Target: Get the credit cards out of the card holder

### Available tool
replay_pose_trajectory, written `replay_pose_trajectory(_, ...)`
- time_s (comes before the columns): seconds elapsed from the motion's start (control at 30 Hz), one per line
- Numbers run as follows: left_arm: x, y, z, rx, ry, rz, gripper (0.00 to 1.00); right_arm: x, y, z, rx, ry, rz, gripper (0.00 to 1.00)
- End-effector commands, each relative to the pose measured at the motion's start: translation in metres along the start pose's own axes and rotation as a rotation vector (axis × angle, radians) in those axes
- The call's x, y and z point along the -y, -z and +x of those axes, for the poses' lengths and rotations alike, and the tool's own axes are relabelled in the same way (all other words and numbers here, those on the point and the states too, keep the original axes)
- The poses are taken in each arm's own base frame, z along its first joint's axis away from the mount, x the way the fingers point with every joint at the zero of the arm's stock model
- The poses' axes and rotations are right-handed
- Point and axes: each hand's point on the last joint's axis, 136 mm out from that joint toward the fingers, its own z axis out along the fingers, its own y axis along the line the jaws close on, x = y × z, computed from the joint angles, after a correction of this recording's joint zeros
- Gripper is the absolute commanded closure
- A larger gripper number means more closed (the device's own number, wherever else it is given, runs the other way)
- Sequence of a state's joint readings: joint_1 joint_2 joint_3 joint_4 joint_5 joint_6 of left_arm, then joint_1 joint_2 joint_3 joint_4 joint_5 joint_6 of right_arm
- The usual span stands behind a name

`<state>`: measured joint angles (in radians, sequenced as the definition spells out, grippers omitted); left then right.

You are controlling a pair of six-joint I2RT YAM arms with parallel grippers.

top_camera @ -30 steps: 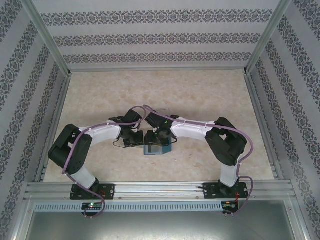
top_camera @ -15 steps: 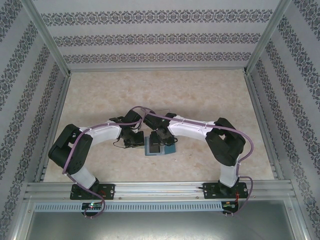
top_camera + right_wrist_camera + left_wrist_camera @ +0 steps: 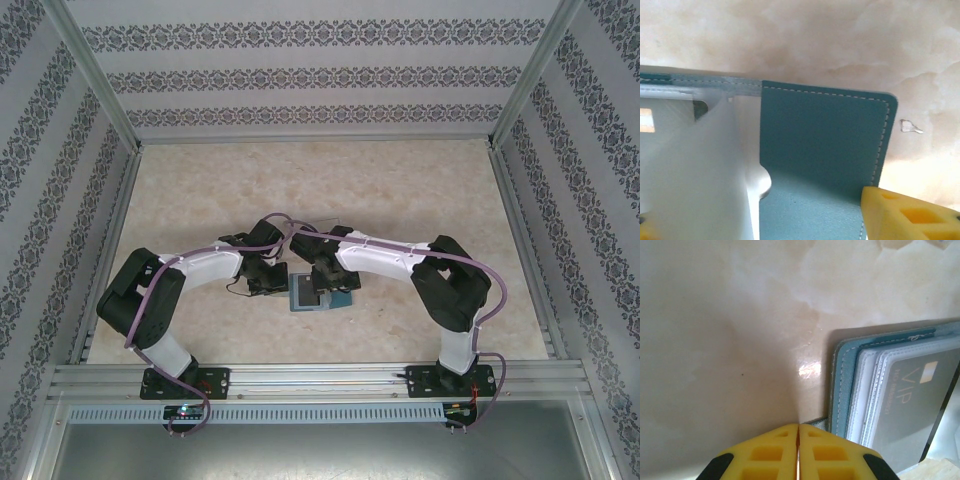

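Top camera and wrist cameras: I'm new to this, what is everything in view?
table: one, beige marbled, fills the floor of the enclosure
card holder: one, teal-blue, lying open in the middle of the table
credit card: one visible, grey, marked VIP, in the holder's clear sleeve
white scrap: one, tiny, on the table by the holder's corner
walls: three, white with dark patterned bands, around the table
metal rails: silver, along the near edge
arms: two, black and white, reaching in from the near edge
cables: purple, along both arms
left end effector: one, yellow fingers, shut, at the holder's edge
right end effector: one, yellow fingers, open, over the holder
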<state>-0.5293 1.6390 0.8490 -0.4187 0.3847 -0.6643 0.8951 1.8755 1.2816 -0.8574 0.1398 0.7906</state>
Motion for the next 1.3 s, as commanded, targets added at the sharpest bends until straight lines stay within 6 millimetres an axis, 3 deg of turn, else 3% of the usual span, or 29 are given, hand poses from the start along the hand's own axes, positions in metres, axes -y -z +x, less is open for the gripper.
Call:
replay_pose_trajectory(0.0, -0.013, -0.008, 0.016, -0.065, -0.006, -0.07, 0.92, 0.013, 0.0, 0.005, 0.005, 0.04, 0.076, 0.35)
replay_pose_trajectory(0.27, -0.014, -0.007, 0.016, -0.066, -0.004, -0.077, 0.92, 0.019, -0.008, 0.009, -0.009, 0.054, 0.11, 0.35)
replay_pose_trajectory(0.5, -0.002, 0.002, 0.009, -0.047, -0.016, -0.047, 0.91, 0.015, -0.004, 0.007, 0.003, 0.048, 0.077, 0.35)
replay_pose_trajectory(0.93, 0.029, 0.018, 0.004, -0.017, -0.018, 0.055, 0.91, 0.007, 0.022, -0.005, 0.055, -0.021, -0.102, 0.38)
replay_pose_trajectory(1.27, 0.045, 0.011, 0.005, -0.024, -0.012, 0.099, 0.92, -0.005, 0.04, -0.013, 0.079, -0.058, -0.254, 0.41)
